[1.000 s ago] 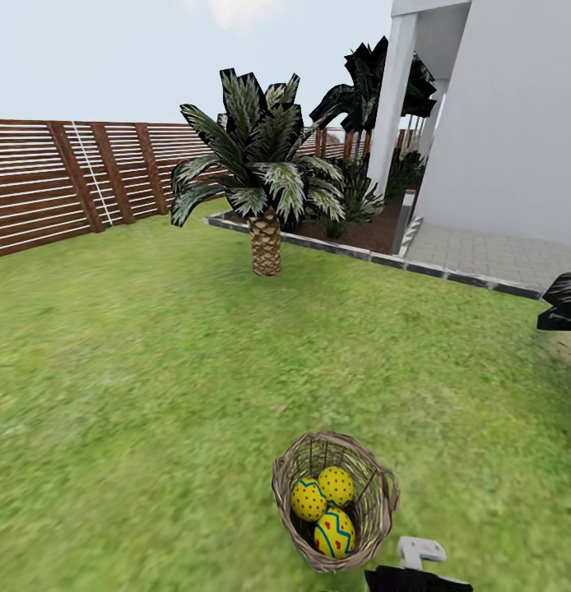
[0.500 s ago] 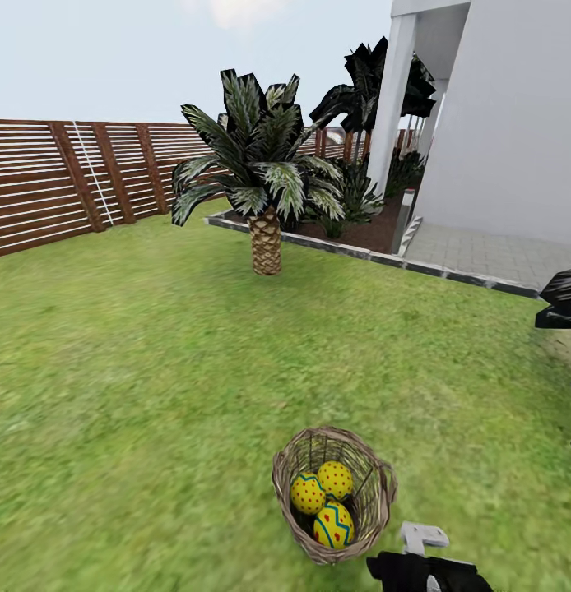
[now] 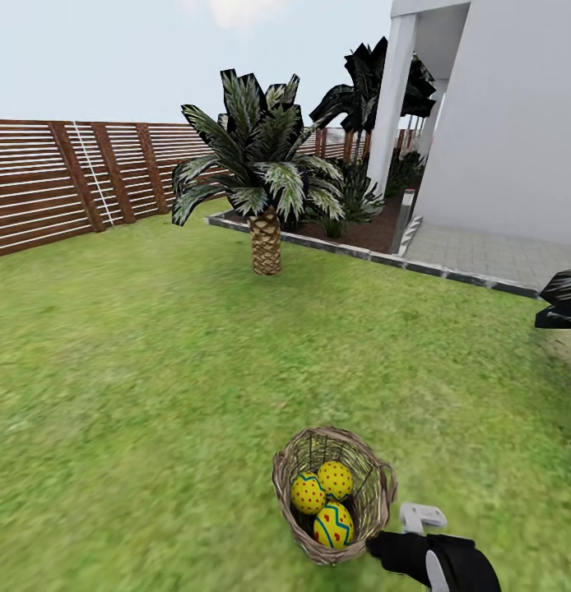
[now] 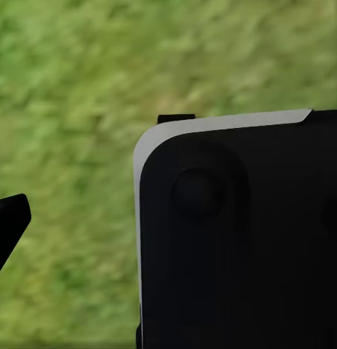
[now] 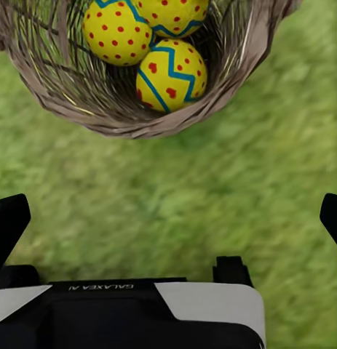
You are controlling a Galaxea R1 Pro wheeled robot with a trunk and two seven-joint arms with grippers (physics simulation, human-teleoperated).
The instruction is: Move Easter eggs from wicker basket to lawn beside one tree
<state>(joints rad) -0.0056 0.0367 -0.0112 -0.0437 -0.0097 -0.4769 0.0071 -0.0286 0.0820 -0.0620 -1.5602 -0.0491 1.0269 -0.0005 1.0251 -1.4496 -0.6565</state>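
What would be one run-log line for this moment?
phase: reaching for basket | right hand: open, beside wicker basket | three Easter eggs: all in basket | lawn: no egg placed

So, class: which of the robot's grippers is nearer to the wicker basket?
The right. In the head view, the right gripper sits just beside the wicker basket, by its near rim. The left gripper's fingertip shows over bare grass, with no basket near it.

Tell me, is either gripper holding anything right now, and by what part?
Nothing is held. The right gripper is open over grass, short of the basket; all three eggs lie inside. The left gripper's grip cannot be told.
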